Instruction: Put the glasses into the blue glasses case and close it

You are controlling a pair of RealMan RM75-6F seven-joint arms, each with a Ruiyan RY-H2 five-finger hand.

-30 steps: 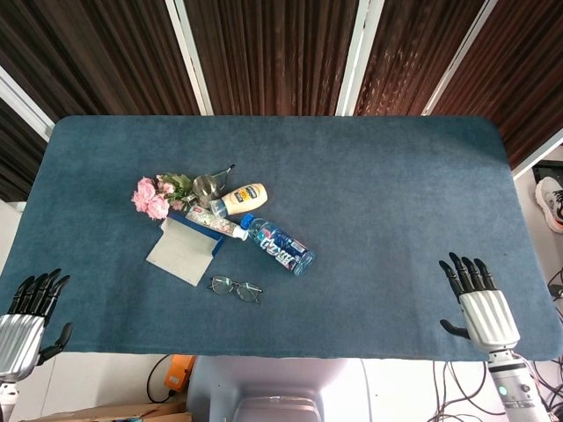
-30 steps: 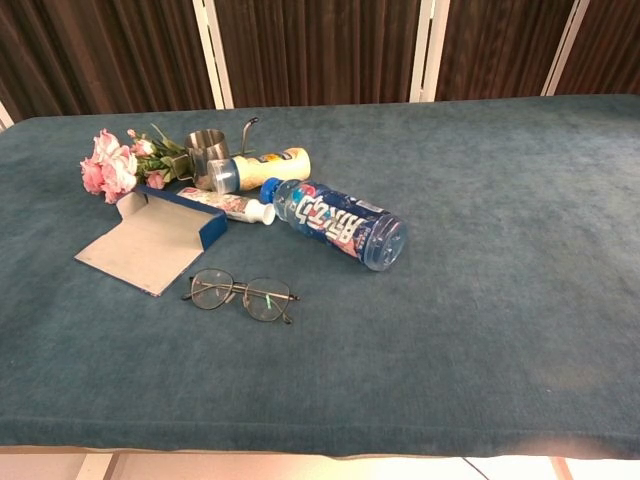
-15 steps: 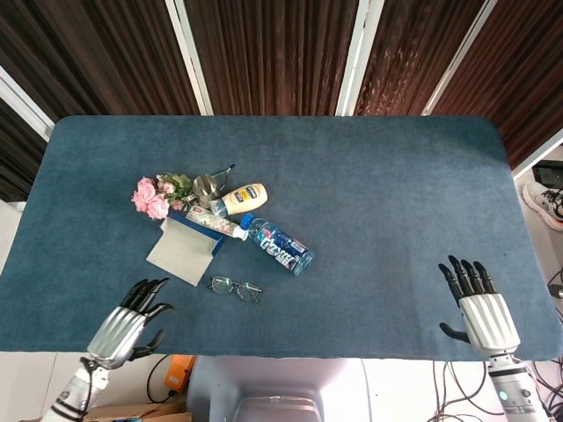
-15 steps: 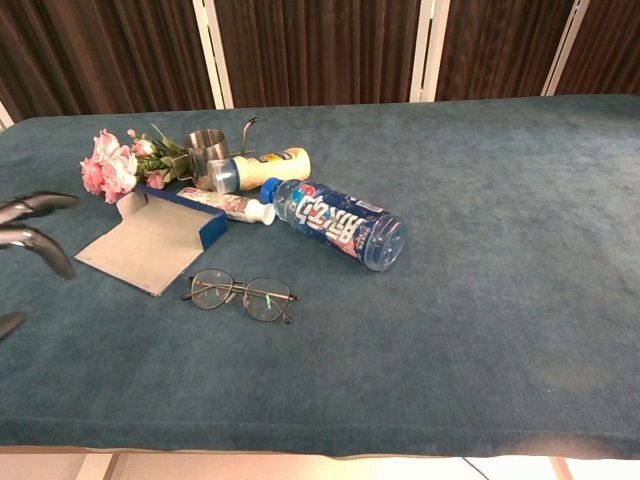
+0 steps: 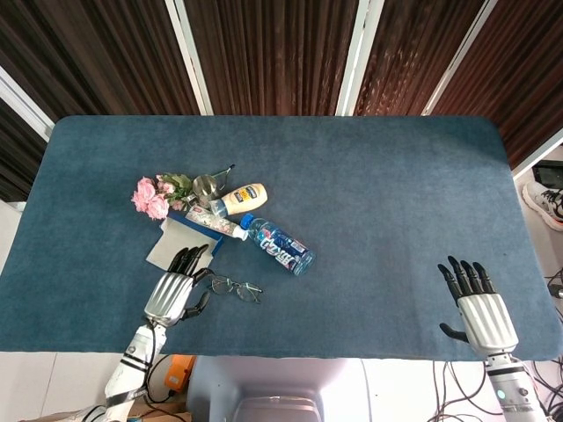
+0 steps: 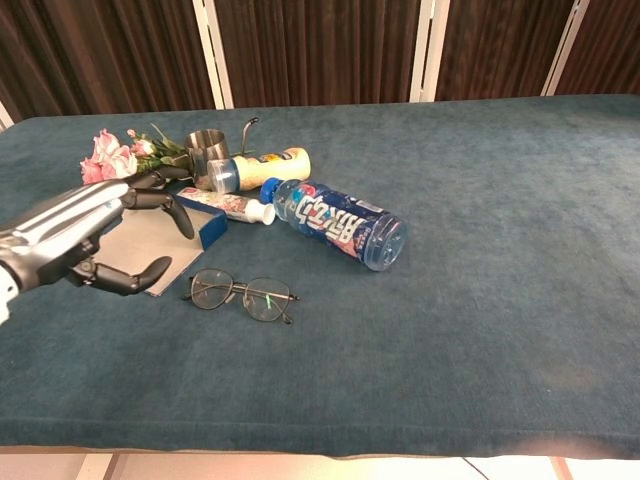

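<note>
**Head view: left hand above the open case, glasses on the cloth**

The left hand [image 5: 176, 290] hovers with fingers spread, holding nothing, over the open blue glasses case [image 5: 176, 242]. The glasses [image 5: 235, 287] lie just right of it. The right hand [image 5: 476, 308] rests released at the near right edge.

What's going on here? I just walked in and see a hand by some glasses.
The left hand is open over the table, above the near end of the open blue case, just left of the glasses. It holds nothing. The glasses lie on the cloth, not yet in the case. The right hand rests open at the near right edge.
</note>
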